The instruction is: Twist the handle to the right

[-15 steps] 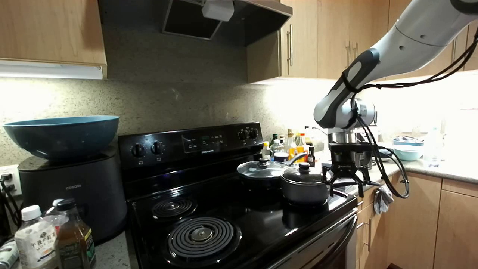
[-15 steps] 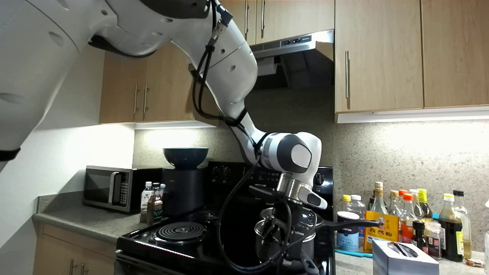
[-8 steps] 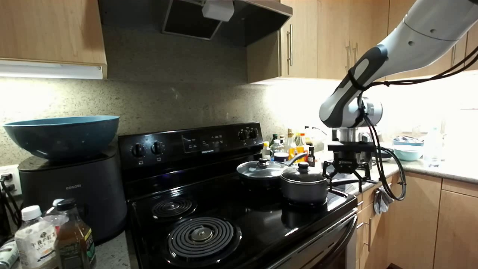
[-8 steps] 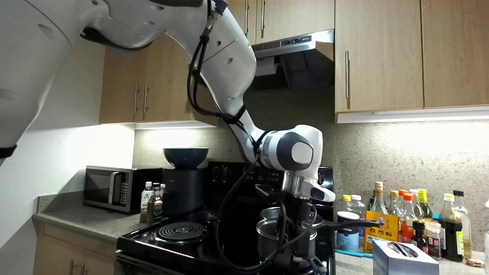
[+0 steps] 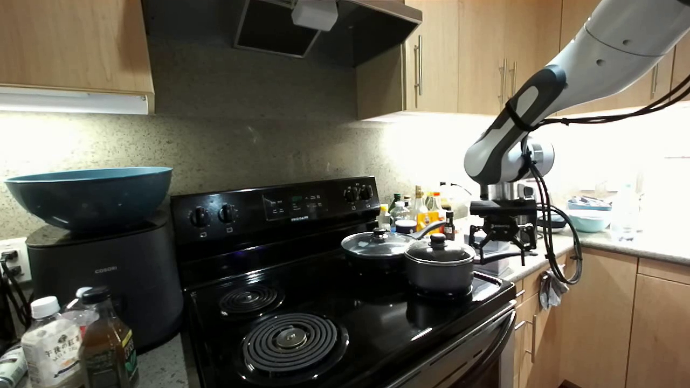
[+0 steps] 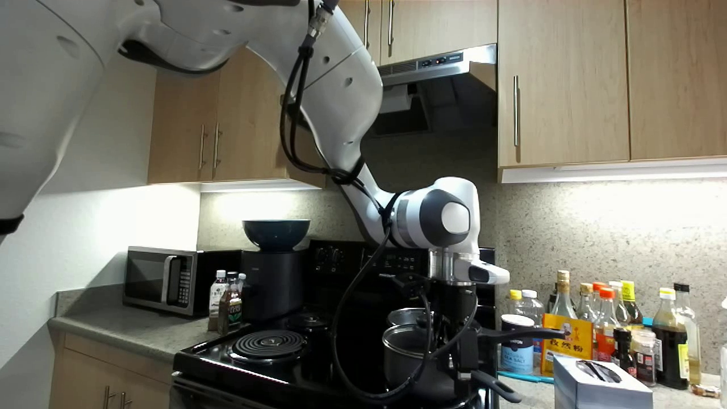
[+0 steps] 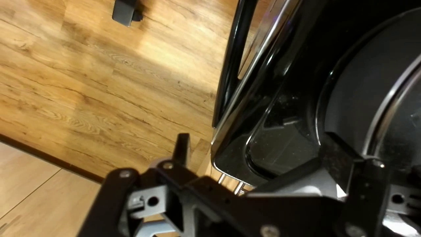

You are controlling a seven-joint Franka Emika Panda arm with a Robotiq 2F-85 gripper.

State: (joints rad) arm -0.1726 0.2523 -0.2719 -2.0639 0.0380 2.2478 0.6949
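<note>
Glossy stovetop (image 5: 377,342), smooth saucepan handle (image 6: 487,380), wood-grain floor (image 7: 131,82)

Black stovetop (image 5: 372,328) carries lidded saucepan (image 5: 439,274), lidded pan (image 5: 372,246) just beside.

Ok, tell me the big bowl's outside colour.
Dark blue; the big bowl shows best in an exterior view.

In an exterior view I see long, thin, dark handle (image 6: 493,384), oblong opening toward tip, sloping down and outward from side of dark grey, lidded metal saucepan (image 6: 400,360). In an exterior view, handle (image 5: 495,257) reads near level to me, partly masked; root hard to make out.
</note>
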